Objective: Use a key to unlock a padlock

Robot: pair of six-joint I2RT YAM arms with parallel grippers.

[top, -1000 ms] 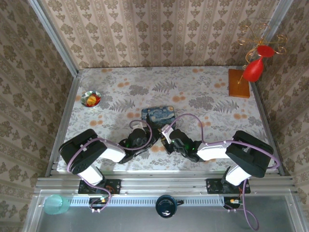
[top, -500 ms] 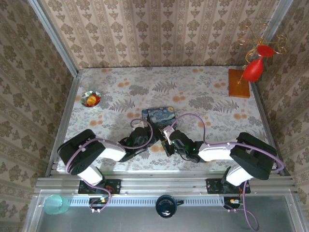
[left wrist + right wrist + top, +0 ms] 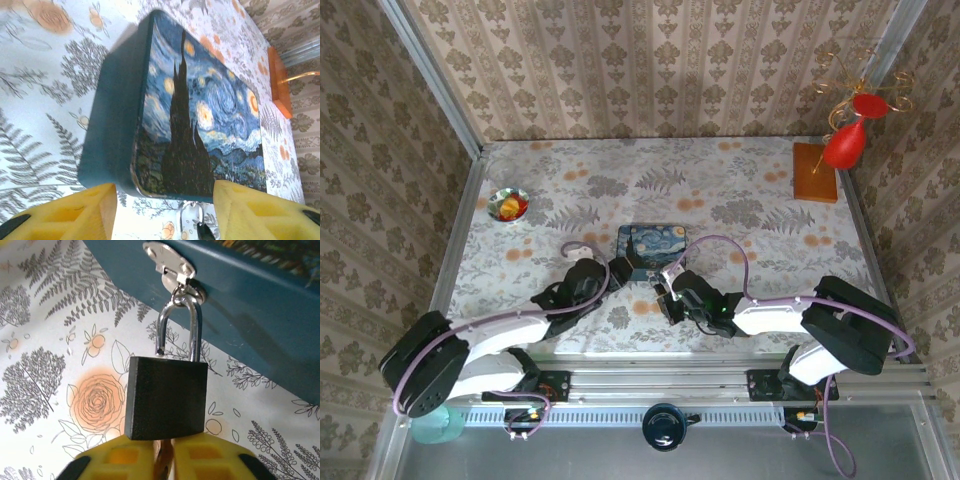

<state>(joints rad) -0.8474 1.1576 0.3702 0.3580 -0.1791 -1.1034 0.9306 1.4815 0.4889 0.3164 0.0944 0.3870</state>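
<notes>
We see a table [image 3: 760, 190] under a pale cloth printed with grey ferns and orange blooms. On it rest a blue tin [image 3: 653, 243] near the middle with a padlock [image 3: 166, 397] hanging from its hasp, a small shiny bowl [image 3: 508, 204] to the left, and an orange wooden block [image 3: 815, 172] in the far right corner.

The black padlock [image 3: 166, 397] sits over the floral worktop [image 3: 45, 315]. Its silver shackle [image 3: 180, 325] is threaded through the metal hasp [image 3: 170, 262] on the side wall of the blue tin [image 3: 260, 305]. The yellow fingers [image 3: 122, 457] of the right gripper [image 3: 161, 445] meet its bottom edge, nearly together, with an orange sliver [image 3: 161, 460] in their narrow gap.
</notes>
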